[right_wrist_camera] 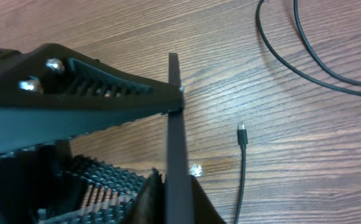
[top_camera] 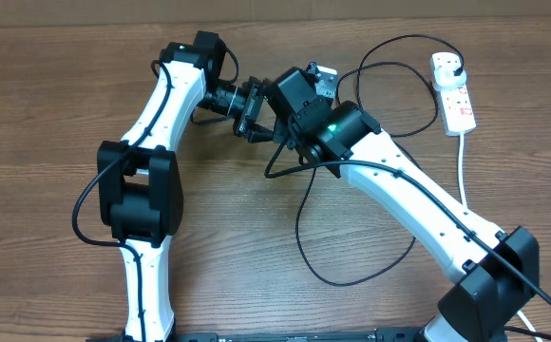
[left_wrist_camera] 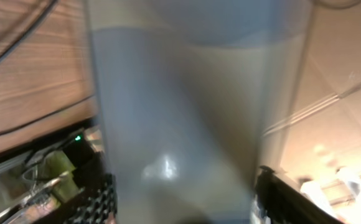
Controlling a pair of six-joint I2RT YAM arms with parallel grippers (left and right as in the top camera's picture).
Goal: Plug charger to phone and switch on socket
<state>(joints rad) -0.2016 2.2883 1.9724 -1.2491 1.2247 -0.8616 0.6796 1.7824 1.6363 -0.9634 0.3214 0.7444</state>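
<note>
Phone point(right_wrist_camera: 175, 155) hangs edge-on above the wooden table point(top_camera: 47, 114), clamped by its long edges between the fingers point(left_wrist_camera: 96, 205) of the left gripper point(left_wrist_camera: 187, 208). Right gripper point(top_camera: 283, 103) crowds close beside it; whether it is clenched or released I cannot tell. Charger point(top_camera: 304, 237) loops loose on the table, its connector tip point(right_wrist_camera: 243, 133) lying near the phone, apart from it. Socket point(top_camera: 454, 90) sits well apart, far right.

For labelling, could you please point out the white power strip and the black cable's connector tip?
white power strip point(top_camera: 457, 99): overhead view, middle of its body.
black cable's connector tip point(right_wrist_camera: 243, 134): right wrist view, connector body.
</note>
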